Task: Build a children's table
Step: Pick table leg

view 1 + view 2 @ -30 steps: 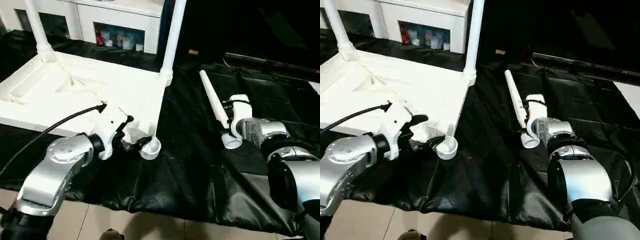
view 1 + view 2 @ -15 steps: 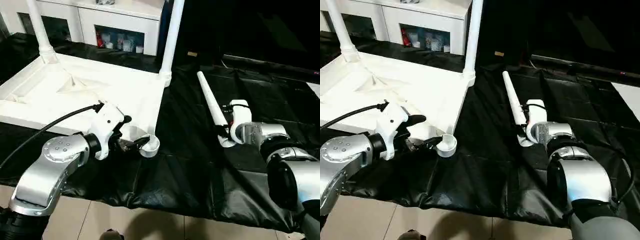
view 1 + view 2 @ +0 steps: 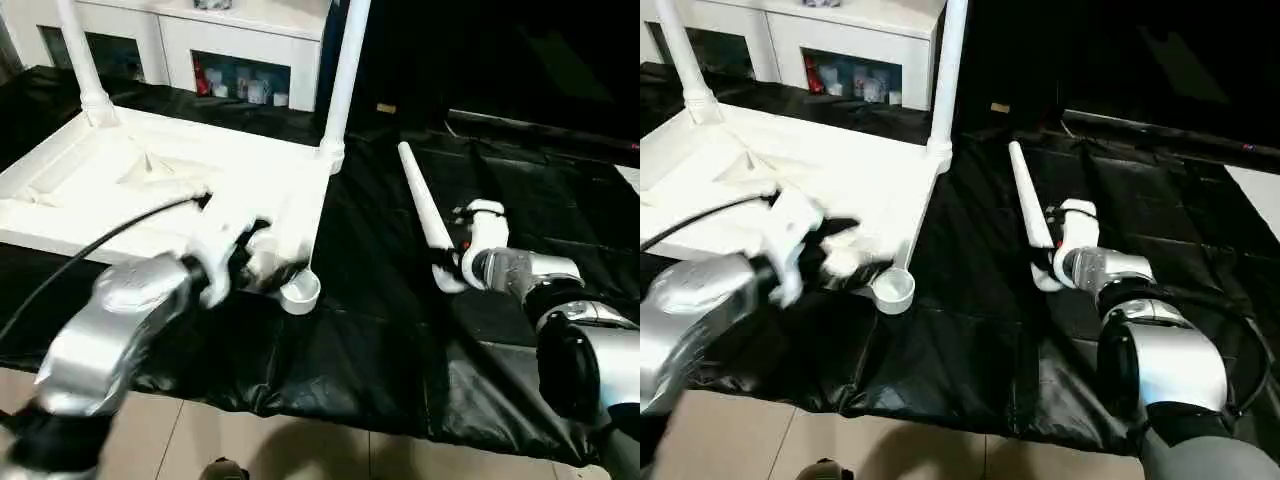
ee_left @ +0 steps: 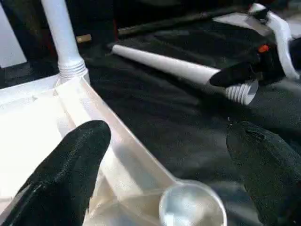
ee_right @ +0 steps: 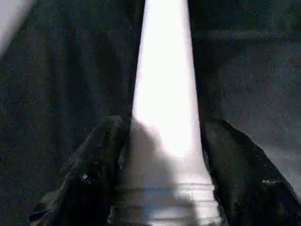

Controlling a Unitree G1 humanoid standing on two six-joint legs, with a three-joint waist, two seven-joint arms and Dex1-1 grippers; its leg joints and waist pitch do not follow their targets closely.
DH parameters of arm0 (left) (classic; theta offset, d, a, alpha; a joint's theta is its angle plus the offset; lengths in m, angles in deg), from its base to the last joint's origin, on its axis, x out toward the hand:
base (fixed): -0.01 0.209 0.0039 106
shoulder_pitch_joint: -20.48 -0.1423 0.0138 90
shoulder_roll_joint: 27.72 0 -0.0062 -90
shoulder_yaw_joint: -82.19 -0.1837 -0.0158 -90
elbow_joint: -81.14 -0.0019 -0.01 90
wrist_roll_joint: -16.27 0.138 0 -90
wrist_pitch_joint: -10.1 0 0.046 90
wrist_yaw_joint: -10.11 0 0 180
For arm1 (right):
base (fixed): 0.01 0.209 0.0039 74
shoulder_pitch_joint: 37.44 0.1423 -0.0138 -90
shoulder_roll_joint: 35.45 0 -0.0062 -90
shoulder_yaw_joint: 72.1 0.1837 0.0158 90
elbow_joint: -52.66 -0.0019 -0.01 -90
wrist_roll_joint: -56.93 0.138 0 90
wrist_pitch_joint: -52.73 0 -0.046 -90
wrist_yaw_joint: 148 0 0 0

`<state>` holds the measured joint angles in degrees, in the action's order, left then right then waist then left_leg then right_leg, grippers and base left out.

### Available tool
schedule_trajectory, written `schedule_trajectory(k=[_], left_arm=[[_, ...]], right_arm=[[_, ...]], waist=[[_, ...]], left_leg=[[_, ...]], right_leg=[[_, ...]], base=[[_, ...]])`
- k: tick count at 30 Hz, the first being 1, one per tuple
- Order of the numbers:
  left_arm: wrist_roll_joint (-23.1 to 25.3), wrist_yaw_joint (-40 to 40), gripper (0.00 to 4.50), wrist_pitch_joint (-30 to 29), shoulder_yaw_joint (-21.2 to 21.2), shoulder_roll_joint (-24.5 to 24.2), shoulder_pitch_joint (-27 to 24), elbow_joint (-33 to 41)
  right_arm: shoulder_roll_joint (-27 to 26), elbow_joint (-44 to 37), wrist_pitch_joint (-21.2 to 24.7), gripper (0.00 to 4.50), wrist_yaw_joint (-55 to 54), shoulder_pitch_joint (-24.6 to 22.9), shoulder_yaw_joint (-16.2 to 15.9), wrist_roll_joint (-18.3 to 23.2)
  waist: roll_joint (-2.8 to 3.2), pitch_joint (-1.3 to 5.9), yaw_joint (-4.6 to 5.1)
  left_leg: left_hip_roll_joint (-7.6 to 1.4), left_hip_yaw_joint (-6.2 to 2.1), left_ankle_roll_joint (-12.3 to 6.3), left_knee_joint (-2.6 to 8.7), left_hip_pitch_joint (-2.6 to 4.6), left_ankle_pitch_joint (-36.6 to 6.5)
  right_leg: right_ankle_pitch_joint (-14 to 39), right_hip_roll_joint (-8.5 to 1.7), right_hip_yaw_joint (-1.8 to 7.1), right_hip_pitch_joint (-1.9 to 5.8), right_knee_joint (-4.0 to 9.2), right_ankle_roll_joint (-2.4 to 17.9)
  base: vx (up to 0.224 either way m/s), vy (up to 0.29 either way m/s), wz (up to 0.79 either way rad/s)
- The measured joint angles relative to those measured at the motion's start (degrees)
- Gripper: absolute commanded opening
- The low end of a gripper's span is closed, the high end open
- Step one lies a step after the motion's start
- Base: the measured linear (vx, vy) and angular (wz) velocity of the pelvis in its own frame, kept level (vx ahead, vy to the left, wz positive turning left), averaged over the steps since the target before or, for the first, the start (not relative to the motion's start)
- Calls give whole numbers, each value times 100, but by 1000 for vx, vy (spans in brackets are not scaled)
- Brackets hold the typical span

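— What has changed against the picture half a second back?

— Little. The left gripper [image 3: 268,272] still hangs at the near corner of the table top [image 3: 150,185], beside the empty round corner socket [image 3: 300,293]; the arm is smeared with motion now, and the gripper looks to sit slightly higher over the rim. The right gripper [image 3: 1048,262] keeps its place at the ribbed end of the loose leg [image 3: 421,205], which has hardly shifted.

— And the fingers?

— In the left wrist view the left fingers [image 4: 70,160] are spread wide, one over the top's underside, the other out past the socket, holding nothing. In the right wrist view the right fingers [image 5: 89,160] sit on either side of the leg just above its threaded end, pinching it.

— Where is the table itself?

— The top lies upside down on the black sheet [image 3: 380,330], ribbed underside up. Two legs already stand upright in the far sockets: the far-left leg [image 3: 80,55] and the far-right leg [image 3: 345,70]. The loose leg lies on the sheet to the right of the top, well apart from it, its thin end pointing away from the robot.

— The surroundings?

— The sheet covers the floor around the top; pale floor tiles [image 3: 300,450] show at its near edge. Behind the top stands a white cabinet [image 3: 250,40] with small items on its shelf. Right of the cabinet the room is dark.
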<state>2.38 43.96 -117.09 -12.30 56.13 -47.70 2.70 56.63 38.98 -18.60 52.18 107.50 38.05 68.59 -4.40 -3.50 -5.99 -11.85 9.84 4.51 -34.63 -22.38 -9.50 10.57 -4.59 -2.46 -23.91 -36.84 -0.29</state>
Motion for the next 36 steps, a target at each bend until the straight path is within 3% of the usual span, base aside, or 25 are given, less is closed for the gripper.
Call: schedule_trajectory(k=[3,5,12,16,18,21,23,25,30,36], left_arm=[[-97,-101,450,14,85,283,242,-351],[-153,-225,450,57,174,517,528,-657],[-215,-460,450,247,260,895,999,-1194],[-187,-444,450,274,195,916,1002,-1254],[-96,-383,450,355,49,843,991,-1248],[149,-161,450,521,-331,536,856,-1211],[205,-165,450,529,-344,535,783,-1216],[263,-178,450,557,-343,513,780,-1209],[417,-217,450,590,-397,313,691,-1092],[483,-215,450,284,-445,41,131,-410]], right_arm=[[-76,-248,-424,240,208,-162,449,445],[-158,-505,-495,209,484,-327,766,807],[-486,-1501,-138,161,1237,-1044,1015,1446],[-595,-1934,-107,138,1279,-1435,832,1443],[-597,-2009,-132,173,1266,-1472,742,1345],[-621,-2428,-162,178,1108,-1433,581,1241],[-605,-2468,-176,211,982,-1278,499,1190],[-602,-2380,-211,217,839,-1071,374,1039],[-421,-1421,-382,257,154,-175,-47,412],[-399,-750,-424,304,-552,211,-527,-173]], waist=[[44,-13,-18],[65,-18,-32],[84,-16,-49],[103,-19,-45],[109,-20,-30],[110,-20,-16],[107,-20,-17],[106,-20,-13],[73,-28,30],[24,-25,25]], left_leg=[[-2,4,0,0,-1,0],[-2,8,-1,0,-1,0],[-4,7,-2,1,-1,2],[-4,6,-2,1,-2,1],[-4,5,-2,5,0,1],[-6,5,-1,16,12,1],[-7,6,1,16,11,3],[-6,7,2,15,13,3],[-7,12,8,19,8,7],[-8,17,17,18,-13,13]], right_leg=[[0,4,0,-1,1,1],[0,7,2,0,4,1],[1,9,5,3,16,3],[0,9,7,4,21,4],[0,9,6,3,20,4],[1,9,4,2,19,2],[1,9,3,2,18,3],[1,9,5,4,18,3],[2,9,3,-4,18,1],[21,10,-2,-10,28,-5]], base=[[0,0,0],[0,0,0],[0,0,0],[0,0,0],[0,0,0],[0,0,0],[0,0,0],[0,0,0],[0,0,0],[0,0,0]])
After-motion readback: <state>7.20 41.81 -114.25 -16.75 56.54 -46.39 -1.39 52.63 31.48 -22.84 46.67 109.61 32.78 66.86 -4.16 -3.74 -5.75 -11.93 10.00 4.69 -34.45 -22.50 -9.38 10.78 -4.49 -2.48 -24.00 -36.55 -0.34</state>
